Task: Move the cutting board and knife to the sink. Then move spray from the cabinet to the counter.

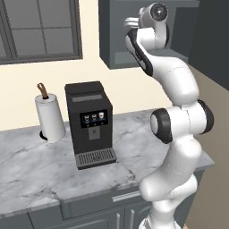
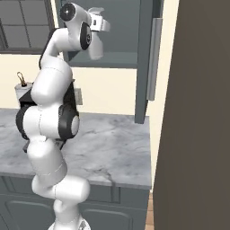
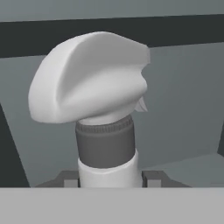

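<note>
Gripper [image 3: 109, 180] clamped on spray [image 3: 94, 83] at neck, up by cabinet [image 2: 121, 31] — light, smooth plastic, top-heavy head — hold below collar, keep upright

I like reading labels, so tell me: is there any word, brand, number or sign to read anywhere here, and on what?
No readable text anywhere.
Coffee machine: small lit panel with three tiny icons, too small to read.
Spray bottle in the end effector: plain, no label.
Paper towel roll, cabinet and counter: no markings.
</note>
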